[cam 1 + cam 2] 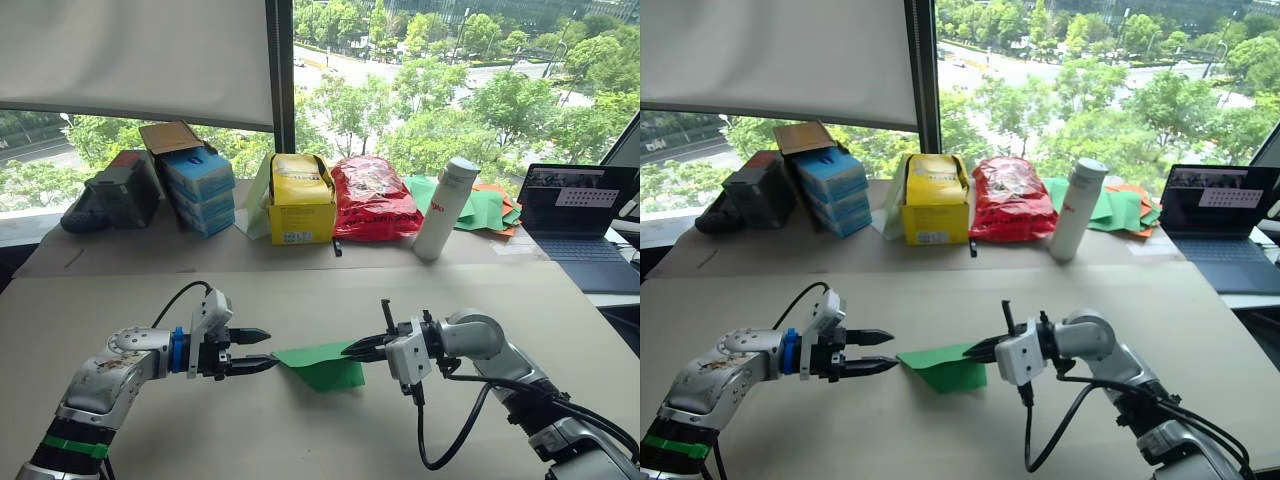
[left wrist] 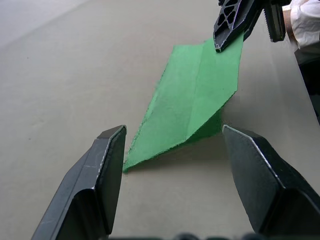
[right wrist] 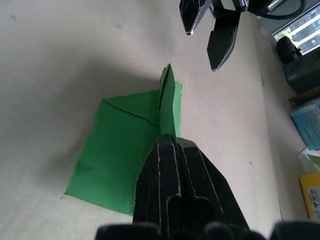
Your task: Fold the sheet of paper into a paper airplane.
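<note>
The sheet of paper (image 1: 322, 365), bright green and folded into a pointed wedge with a diagonal crease, is held up off the tan table between my two grippers. My right gripper (image 1: 355, 350) is shut on the raised fold at its wide end; the right wrist view shows the thin green edge (image 3: 166, 95) standing up out of the closed fingertips (image 3: 167, 145). My left gripper (image 1: 265, 351) is open and level just off the paper's pointed tip. In the left wrist view that tip (image 2: 131, 162) is above the table between the two spread fingers (image 2: 107, 180).
Along the back edge by the window stand dark and blue boxes (image 1: 195, 190), a yellow box (image 1: 300, 200), a red bag (image 1: 372, 198), a white bottle (image 1: 445, 208), a heap of green and orange sheets (image 1: 490, 210) and a laptop (image 1: 575, 225).
</note>
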Motion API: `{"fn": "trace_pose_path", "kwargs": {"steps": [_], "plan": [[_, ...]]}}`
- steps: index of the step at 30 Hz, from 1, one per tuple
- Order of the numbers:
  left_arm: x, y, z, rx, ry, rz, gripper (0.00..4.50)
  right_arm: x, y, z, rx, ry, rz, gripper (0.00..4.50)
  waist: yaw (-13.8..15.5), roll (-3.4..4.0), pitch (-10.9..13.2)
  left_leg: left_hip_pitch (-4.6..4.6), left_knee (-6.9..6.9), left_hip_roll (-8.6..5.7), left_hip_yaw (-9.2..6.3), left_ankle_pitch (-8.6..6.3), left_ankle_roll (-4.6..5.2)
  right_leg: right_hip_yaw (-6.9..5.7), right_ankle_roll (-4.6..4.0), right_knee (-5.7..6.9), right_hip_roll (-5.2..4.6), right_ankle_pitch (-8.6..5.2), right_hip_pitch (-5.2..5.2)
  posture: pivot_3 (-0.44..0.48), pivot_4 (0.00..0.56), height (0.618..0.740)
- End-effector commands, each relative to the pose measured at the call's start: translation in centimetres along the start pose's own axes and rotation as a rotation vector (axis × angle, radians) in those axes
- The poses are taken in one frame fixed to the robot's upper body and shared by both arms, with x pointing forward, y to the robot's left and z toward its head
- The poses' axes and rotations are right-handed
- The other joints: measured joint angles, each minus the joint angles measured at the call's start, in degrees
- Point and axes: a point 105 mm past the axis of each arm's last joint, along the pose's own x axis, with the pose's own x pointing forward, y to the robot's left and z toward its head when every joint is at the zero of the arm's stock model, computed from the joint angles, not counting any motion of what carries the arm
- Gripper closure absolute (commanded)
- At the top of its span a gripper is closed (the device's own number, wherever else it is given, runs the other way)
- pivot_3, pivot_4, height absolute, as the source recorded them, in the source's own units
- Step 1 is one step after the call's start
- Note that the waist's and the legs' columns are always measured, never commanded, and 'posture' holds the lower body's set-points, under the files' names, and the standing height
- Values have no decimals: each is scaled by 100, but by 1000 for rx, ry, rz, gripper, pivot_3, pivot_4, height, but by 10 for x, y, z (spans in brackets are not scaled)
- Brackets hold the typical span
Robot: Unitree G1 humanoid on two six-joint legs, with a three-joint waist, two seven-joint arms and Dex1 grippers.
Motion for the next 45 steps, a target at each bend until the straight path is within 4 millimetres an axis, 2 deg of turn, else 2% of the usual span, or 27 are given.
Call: {"fn": "trace_pose_path", "kwargs": {"steps": [1,7,10,13,19,23,28,30,31,33,37,45], "plan": [[-3,-4,9,28,-17,-2,1243,0,-5,1,-47,-23,5,4430,-3,1,1,0,-1,1,-1,1,-2,1,-1,1,-4,0,-2,0,150,740],[-3,-6,8,26,-10,2,1243,3,-3,-6,-3,4,65,4430,-56,2,1,-1,-2,4,-1,2,-5,4,-3,0,-14,1,-2,0,150,740],[-4,-7,9,27,-12,5,1243,4,-5,-6,22,18,54,3638,-60,3,1,-1,-2,4,-4,1,-5,8,-5,1,-19,2,-3,0,150,740],[-4,-7,9,28,-13,6,1243,3,-8,-6,28,26,34,2519,-63,3,2,-1,-3,4,-7,1,-7,16,-7,1,-25,2,-4,0,150,740],[0,-4,15,51,-24,15,1243,-3,-12,12,50,18,-26,519,-37,4,2,-5,-5,4,-12,-2,-10,21,-8,0,-31,3,-8,0,150,740],[5,0,25,53,-65,7,1243,-5,-8,32,172,6,-85,519,9,4,2,-8,-5,4,-13,-7,-11,21,-8,-1,-37,3,-9,0,150,740],[14,-4,37,75,-104,-85,2671,-2,-14,54,426,-30,-288,498,30,4,2,-10,-5,6,-14,-11,-13,21,-11,2,-37,3,-12,0,150,740],[19,0,38,95,-97,-94,3374,-3,-18,56,522,-44,-351,498,34,4,2,-10,-5,6,-14,-12,-14,22,-12,2,-37,3,-12,0,150,740],[24,3,38,112,-89,-95,3902,-3,-17,55,562,-38,-371,498,34,4,2,-9,-5,5,-13,-12,-13,21,-13,2,-37,4,-11,0,150,740],[34,11,34,152,-56,-91,4438,-3,-13,54,620,-20,-387,498,59,4,2,-8,-5,4,-13,-13,-11,20,-14,0,-37,5,-9,0,150,740],[49,22,21,238,21,-96,4476,-3,-4,55,689,5,-386,498,89,4,2,-14,-4,-2,-7,-16,-4,3,-13,-5,-24,5,-9,0,150,740],[59,16,-1,283,88,-155,4476,-10,7,59,726,47,-403,498,67,4,2,-19,4,0,5,-38,40,-12,-7,-6,18,5,-13,0,150,740]]}}
